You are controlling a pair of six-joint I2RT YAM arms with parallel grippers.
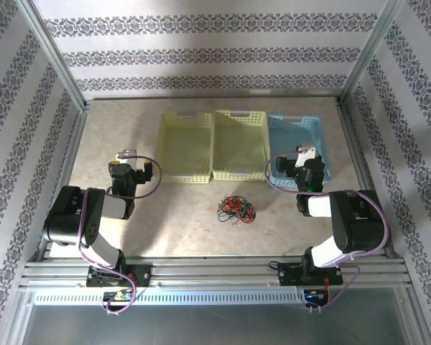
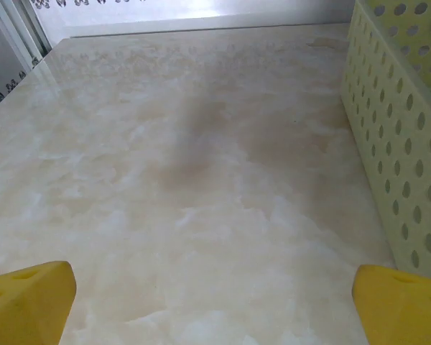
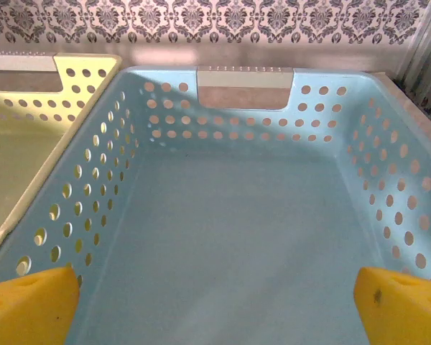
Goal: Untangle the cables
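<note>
As far as I can judge, none of the untangling is done. The cables (image 1: 235,210) lie as one knotted clump of red, green and black wire on the counter (image 1: 179,223), just in front of the middle yellow basket (image 1: 238,144), with no strand drawn free. All the separating is left.

My left jaws are released, yellow fingertips (image 2: 29,302) spread wide over bare counter beside the left yellow basket (image 1: 183,147), well to the left of the clump. My right jaws are released too, fingertips (image 3: 402,305) wide apart above the blue basket (image 3: 223,237), and the clump sits off to their left, nearer my bases. Neither pair touches a wire.
</note>
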